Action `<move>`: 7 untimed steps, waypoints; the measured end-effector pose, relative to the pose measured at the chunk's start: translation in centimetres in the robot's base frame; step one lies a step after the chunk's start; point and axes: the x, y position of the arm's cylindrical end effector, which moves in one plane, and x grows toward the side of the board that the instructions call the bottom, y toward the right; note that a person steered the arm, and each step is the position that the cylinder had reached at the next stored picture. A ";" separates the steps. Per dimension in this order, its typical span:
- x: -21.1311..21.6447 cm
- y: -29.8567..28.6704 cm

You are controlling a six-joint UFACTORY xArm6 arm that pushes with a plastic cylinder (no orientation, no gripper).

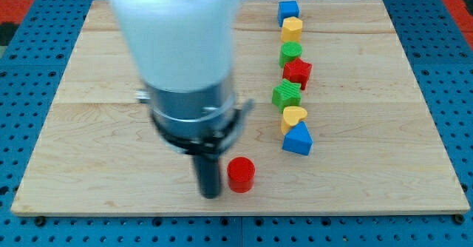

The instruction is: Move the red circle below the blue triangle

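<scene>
The arm (174, 32) is a broad, smooth white casing, blurred in this view, wider toward the view's top. Below it sits a metallic grey cylindrical collar (191, 103), followed by a black ring section (194, 132) with small bracket-like pieces jutting out on both sides; the one on the view's right looks like a thin dark clip. From the black section a straight, dark, round rod (207, 169) extends down, ending in my tip (211, 195), blunt and black, with no markings that can be made out.

wooden board (89, 129) under eight coloured blocks
</scene>
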 end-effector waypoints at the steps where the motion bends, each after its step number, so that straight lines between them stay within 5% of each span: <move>1: 0.0 2.9; 3: 0.0 7.5; 5: 0.8 0.0; 7: -2.9 4.3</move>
